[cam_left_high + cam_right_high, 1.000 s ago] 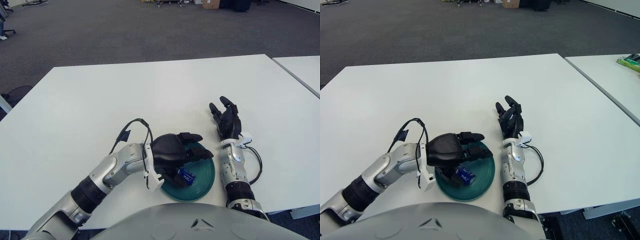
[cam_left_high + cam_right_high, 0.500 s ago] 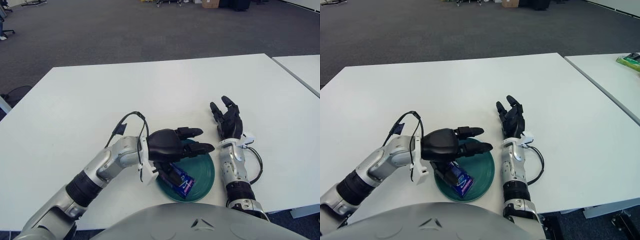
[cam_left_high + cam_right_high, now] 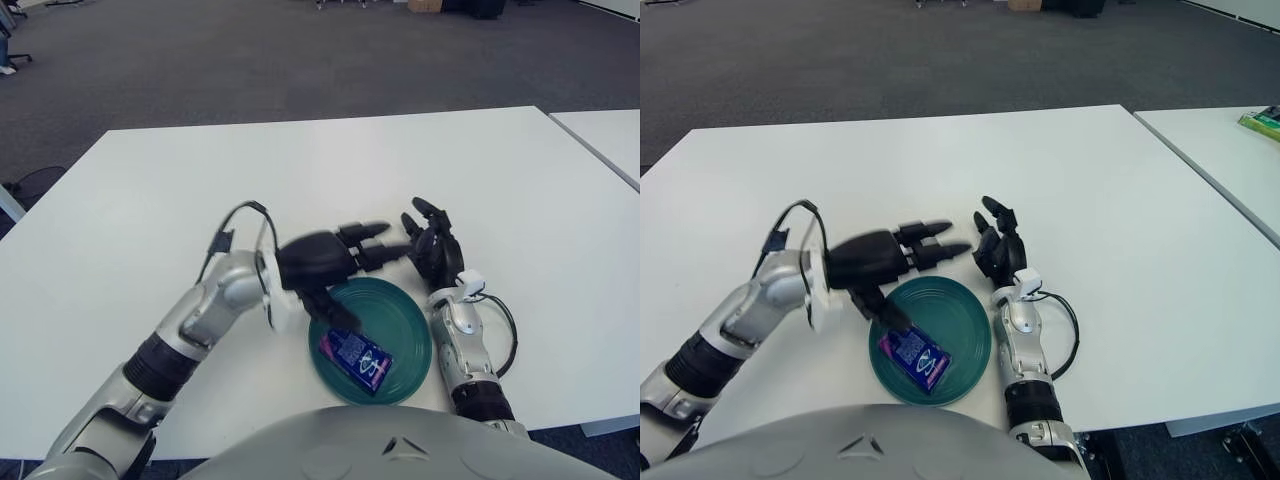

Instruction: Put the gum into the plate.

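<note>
- The gum point(image 3: 356, 359), a blue and purple pack, lay flat inside the green plate point(image 3: 405, 312), toward its near-left part.
- The plate sat on the white desk point(image 3: 330, 170) near its front edge.
- The left robot hand point(image 3: 330, 262) hovered over the far-left rim of the plate, fingers stretched out and holding nothing; one finger pointed down toward the gum without clearly touching it.
- The right robot hand point(image 3: 432, 250) showed just beyond the plate's far-right rim, fingers loosely spread and empty.
- A second white desk point(image 3: 1230, 160) stood just to the right, across a narrow gap.
</note>
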Motion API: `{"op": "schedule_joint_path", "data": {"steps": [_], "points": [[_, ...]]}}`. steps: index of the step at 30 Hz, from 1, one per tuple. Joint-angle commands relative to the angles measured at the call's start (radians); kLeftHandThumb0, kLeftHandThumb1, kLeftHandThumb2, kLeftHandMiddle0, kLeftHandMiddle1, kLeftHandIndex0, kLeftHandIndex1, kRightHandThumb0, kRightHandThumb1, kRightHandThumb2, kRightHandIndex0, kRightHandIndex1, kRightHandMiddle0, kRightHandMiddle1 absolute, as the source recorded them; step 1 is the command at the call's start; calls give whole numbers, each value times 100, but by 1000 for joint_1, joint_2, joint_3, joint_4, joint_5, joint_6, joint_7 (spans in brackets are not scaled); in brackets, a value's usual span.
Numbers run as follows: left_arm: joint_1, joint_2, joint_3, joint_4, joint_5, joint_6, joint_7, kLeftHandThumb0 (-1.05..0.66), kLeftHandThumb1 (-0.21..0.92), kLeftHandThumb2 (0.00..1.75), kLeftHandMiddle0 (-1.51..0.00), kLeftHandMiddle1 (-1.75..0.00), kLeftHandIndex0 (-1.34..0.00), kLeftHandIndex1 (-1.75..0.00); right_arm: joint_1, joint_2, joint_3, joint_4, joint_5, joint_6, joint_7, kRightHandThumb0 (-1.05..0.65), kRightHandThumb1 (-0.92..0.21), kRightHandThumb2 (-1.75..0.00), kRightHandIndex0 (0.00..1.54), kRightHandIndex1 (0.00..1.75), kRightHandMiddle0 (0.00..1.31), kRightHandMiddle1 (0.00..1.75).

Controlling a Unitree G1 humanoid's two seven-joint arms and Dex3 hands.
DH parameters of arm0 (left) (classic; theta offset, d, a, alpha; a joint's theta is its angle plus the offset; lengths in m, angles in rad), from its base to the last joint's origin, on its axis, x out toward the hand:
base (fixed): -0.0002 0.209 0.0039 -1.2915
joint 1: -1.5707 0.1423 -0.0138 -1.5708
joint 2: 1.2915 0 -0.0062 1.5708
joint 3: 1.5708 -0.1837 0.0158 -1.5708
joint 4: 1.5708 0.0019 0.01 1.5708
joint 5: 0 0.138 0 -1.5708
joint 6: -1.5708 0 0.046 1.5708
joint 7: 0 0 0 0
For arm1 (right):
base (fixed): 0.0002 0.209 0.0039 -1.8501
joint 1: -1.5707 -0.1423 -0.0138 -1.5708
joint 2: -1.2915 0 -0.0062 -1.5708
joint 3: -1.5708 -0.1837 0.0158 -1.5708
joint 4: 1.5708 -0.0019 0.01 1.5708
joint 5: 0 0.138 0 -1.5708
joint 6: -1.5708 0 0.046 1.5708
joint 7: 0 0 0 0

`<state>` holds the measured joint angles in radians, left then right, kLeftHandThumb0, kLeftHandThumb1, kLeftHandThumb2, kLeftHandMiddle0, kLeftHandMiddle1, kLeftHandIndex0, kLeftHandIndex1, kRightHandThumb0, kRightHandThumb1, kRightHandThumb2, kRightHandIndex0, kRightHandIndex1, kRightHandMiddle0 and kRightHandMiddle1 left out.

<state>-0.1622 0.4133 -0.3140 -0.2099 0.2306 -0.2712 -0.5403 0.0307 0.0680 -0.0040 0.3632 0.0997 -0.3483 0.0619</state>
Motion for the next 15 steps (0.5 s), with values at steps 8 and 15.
{"op": "schedule_joint_path", "data": {"steps": [8,15], "points": [[298,-426,200,35,-542,281,282,-105,92,91,0,0,-2,-3,97,-4,-28,218,-17,60,-29,-76,-92,-94,44,5,0,73],[389,-500,251,-71,-598,422,424,-105,92,96,0,0,0,0,105,-9,-26,204,-27,58,-36,-78,-92,-93,47,6,0,74]]}}
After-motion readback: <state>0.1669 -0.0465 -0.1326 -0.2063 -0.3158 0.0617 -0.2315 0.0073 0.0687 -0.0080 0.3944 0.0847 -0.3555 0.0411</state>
